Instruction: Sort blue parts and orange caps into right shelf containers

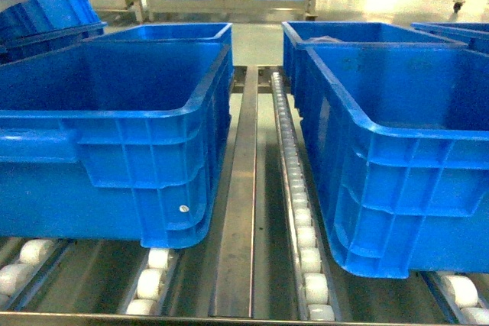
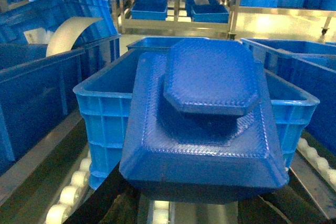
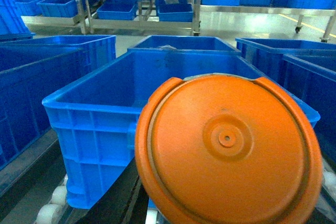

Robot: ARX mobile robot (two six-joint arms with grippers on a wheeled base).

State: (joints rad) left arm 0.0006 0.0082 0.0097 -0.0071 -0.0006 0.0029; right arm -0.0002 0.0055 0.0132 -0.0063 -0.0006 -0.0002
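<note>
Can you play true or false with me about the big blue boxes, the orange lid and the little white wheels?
1. A round orange plastic cap fills much of the right wrist view. True.
2. The blue part with the stepped, eight-sided top in the left wrist view is bright red. False: it is blue.
3. The large blue ribbed plastic crates stand on a shiny steel rack with tracks of small white rollers. True.
4. In the head view the two front crates touch each other. False: a flat steel rail and a roller track lie in the gap between them.
5. The orange cap has a small raised circle at its middle. True.
</note>
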